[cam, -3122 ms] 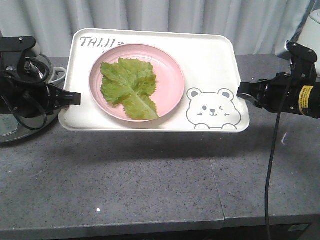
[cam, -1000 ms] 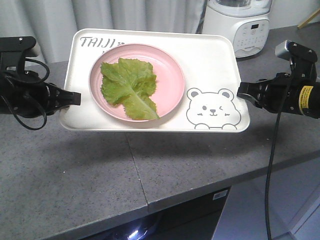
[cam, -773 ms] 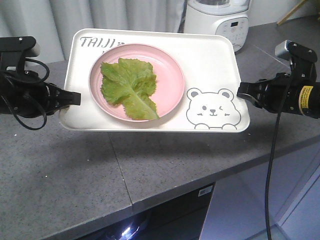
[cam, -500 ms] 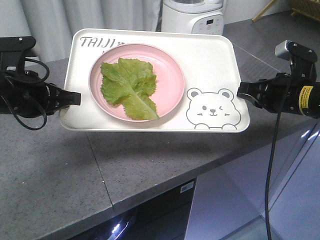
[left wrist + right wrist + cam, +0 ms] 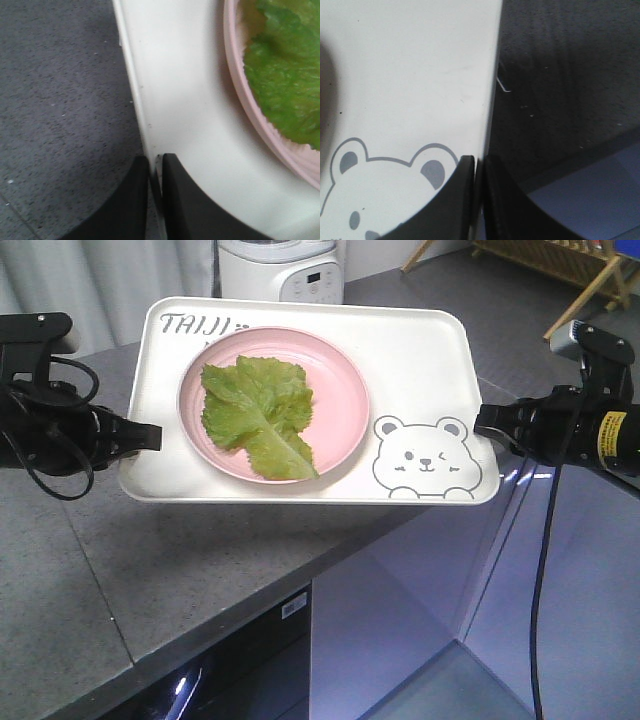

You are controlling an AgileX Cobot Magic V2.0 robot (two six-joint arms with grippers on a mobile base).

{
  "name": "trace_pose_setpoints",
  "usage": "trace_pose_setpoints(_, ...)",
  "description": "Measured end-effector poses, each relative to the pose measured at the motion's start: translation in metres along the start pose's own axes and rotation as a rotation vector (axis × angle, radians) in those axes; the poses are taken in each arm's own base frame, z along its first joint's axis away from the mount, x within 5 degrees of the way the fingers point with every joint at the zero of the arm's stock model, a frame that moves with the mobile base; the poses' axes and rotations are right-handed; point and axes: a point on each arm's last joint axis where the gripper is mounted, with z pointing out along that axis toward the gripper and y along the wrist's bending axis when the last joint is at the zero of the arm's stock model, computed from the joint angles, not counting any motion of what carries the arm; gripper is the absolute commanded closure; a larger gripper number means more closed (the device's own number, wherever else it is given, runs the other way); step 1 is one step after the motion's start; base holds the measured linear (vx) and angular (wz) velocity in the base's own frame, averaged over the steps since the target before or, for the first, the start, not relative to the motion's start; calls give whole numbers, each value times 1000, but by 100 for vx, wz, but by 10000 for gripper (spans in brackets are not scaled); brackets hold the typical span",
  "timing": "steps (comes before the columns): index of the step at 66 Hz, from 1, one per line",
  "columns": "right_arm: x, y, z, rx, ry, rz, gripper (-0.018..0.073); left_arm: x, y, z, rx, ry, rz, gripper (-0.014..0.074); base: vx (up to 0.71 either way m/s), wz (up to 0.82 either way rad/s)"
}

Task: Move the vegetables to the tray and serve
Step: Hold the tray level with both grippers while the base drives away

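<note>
Speckled grey stone counter [image 5: 180,560] below; the left gripper [image 5: 155,437] and right gripper [image 5: 480,423] pinch their jaws on the smooth cream tray [image 5: 410,350] carrying crinkly lettuce [image 5: 255,410].

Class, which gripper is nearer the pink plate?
Left. The left gripper grips the tray rim beside the pink plate; the right gripper grips the opposite rim, beyond the bear drawing.

front overview, wrist close-ups share tray [image 5: 190,100]
</note>
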Motion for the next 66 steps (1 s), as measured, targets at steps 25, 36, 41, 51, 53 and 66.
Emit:
trace_pose_setpoints(25,0,0,0,0,0,0,562,0,0,0,0,0,0,602,-2,-35)
trace_pose_setpoints(36,0,0,0,0,0,0,562,0,0,0,0,0,0,602,-2,-36)
trace_pose_setpoints(41,0,0,0,0,0,0,562,0,0,0,0,0,0,602,-2,-37)
trace_pose_setpoints(51,0,0,0,0,0,0,562,0,0,0,0,0,0,602,-2,-37)
trace_pose_setpoints(53,0,0,0,0,0,0,562,0,0,0,0,0,0,602,-2,-37)
trace_pose_setpoints(66,0,0,0,0,0,0,562,0,0,0,0,0,0,602,-2,-38)
